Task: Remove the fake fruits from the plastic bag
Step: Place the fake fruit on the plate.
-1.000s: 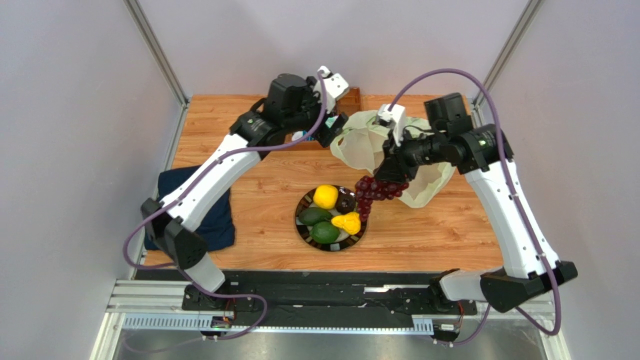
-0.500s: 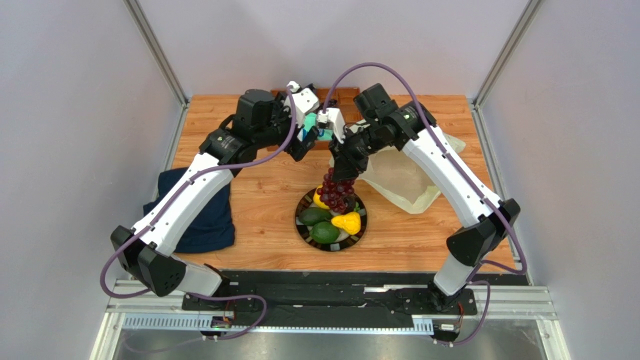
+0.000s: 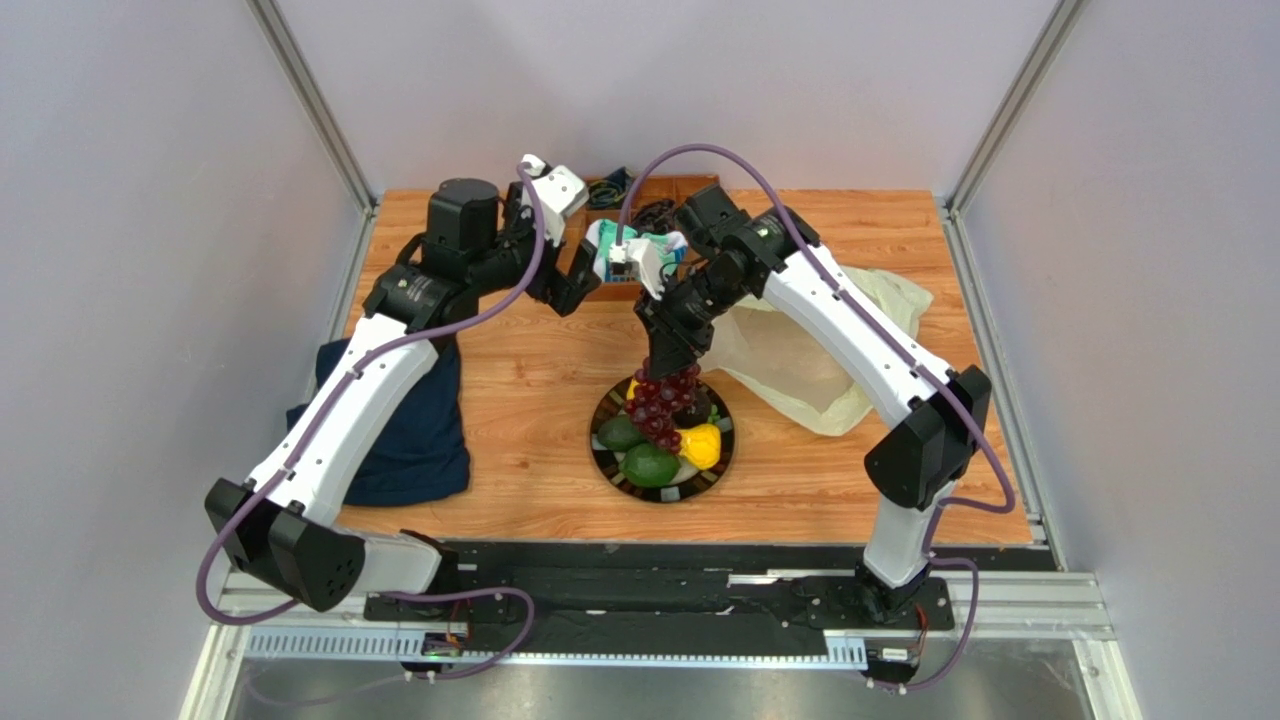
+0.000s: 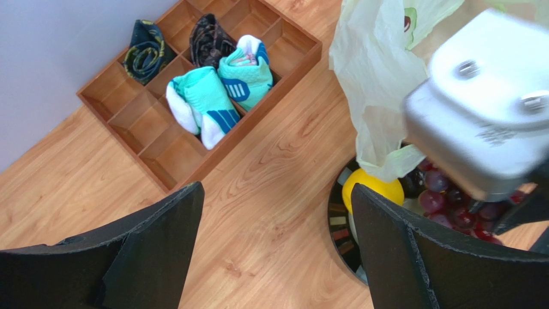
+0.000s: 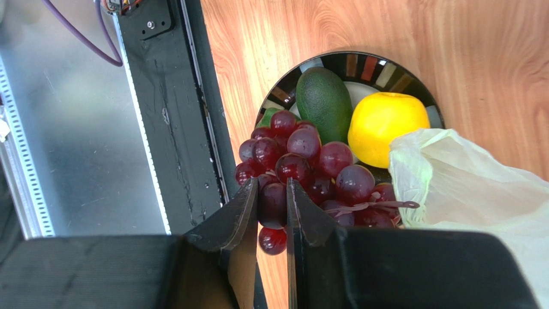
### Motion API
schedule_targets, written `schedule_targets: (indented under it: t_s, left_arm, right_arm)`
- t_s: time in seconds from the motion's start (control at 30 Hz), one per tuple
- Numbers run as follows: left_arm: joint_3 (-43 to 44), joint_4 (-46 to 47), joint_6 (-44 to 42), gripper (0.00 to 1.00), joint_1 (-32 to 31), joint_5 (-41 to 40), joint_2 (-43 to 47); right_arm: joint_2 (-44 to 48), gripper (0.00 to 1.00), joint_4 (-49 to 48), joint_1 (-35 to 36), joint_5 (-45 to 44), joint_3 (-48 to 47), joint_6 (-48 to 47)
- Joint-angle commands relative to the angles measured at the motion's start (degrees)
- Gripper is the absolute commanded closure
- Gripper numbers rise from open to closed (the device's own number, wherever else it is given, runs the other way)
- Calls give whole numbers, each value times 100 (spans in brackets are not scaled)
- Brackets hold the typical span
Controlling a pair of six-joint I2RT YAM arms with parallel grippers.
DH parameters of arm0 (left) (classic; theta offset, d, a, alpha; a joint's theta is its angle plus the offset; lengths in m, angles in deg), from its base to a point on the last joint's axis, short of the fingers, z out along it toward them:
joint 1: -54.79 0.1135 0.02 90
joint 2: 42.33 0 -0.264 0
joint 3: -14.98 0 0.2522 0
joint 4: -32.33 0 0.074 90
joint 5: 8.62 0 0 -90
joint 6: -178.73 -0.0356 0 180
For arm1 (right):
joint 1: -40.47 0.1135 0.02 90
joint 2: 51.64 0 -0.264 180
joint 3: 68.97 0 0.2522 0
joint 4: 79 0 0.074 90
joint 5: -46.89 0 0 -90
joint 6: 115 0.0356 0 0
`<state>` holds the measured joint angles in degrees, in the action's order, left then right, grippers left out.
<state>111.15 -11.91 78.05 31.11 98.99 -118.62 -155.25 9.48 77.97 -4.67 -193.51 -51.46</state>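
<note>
Final step, I judge: the right claw (image 5: 272,193) pinches the grapes (image 5: 303,161) just over the plate (image 5: 361,64) at the middle of the bench (image 3: 526,405), beside a lemon (image 5: 386,119) and an avocado (image 5: 325,96). The bag (image 3: 819,375) lies by the right edge. The left claw (image 4: 277,193) hovers spread. Next: lower gently, then release.

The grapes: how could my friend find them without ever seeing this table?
In the middle of the wooden table sits a round plate. Over it, the right claw pinches the grapes. They are the only dark red, bumpy bunch; the avocado and lemon beside them are smooth.
</note>
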Motion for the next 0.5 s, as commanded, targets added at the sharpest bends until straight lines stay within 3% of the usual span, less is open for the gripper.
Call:
schedule_targets:
  t_s: [0.0, 0.27, 0.47]
  left_arm:
    - [20, 165, 127, 7, 48, 226, 97]
    - [56, 156, 101, 7, 57, 243, 27]
    - [108, 174, 136, 7, 57, 340, -88]
  right_arm:
    - [-220, 85, -115, 21, 252, -14, -35]
    - [-440, 82, -142, -5, 112, 259, -140]
    - [-440, 66, -89, -41, -205, 531, -237]
